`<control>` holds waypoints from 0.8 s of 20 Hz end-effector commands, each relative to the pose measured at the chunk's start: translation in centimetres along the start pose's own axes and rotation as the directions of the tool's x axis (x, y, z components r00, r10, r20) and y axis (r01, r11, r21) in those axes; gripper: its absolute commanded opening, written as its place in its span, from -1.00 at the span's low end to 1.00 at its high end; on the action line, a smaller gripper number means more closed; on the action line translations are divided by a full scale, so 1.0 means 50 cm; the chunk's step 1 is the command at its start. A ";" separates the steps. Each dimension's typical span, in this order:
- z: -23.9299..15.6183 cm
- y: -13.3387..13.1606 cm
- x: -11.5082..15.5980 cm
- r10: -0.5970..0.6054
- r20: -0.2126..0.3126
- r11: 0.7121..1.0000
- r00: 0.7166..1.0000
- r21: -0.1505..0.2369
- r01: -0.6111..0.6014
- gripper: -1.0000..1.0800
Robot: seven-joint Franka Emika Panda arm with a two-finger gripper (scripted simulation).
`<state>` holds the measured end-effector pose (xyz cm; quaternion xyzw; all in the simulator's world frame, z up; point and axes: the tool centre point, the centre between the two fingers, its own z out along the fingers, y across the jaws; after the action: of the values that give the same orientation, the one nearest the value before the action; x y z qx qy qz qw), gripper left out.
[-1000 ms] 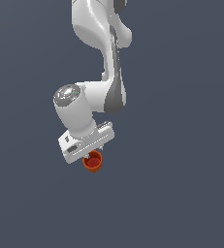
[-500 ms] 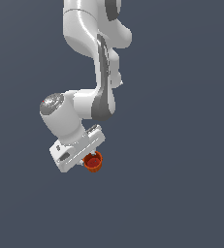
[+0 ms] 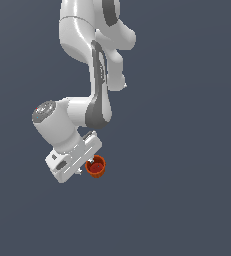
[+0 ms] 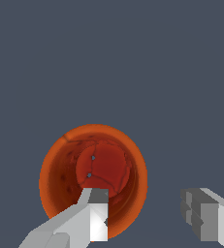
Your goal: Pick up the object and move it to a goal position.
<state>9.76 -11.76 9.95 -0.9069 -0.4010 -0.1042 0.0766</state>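
Observation:
The small red-orange cup (image 3: 96, 166) stands upright on the grey floor, its darker red inside showing in the wrist view (image 4: 103, 167). My white gripper (image 3: 88, 168) is tilted and down at the cup, on its exterior-view left side. In the wrist view the gripper (image 4: 146, 197) is open. One finger (image 4: 97, 213) is over the cup's opening, with a gap to its wall. The other finger (image 4: 203, 213) is outside, with a gap to the rim. The cup's wall lies between the two fingers.
The plain dark grey floor (image 3: 187, 200) fills both views. The white arm (image 3: 94, 60) rises above the cup in the exterior view. No goal marker shows.
The wrist and hand have swung toward the exterior view's left and dropped a little. The cup has stayed in the same place.

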 end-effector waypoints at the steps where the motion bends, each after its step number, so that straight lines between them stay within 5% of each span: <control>1: 0.002 0.005 -0.002 -0.014 -0.007 1.000 1.000 0.000 0.014 0.23; 16: 0.060 0.007 -0.004 -0.020 -0.009 1.000 1.000 0.000 0.020 0.23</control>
<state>10.20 -11.54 7.43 -0.9023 -0.4098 -0.1089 0.0777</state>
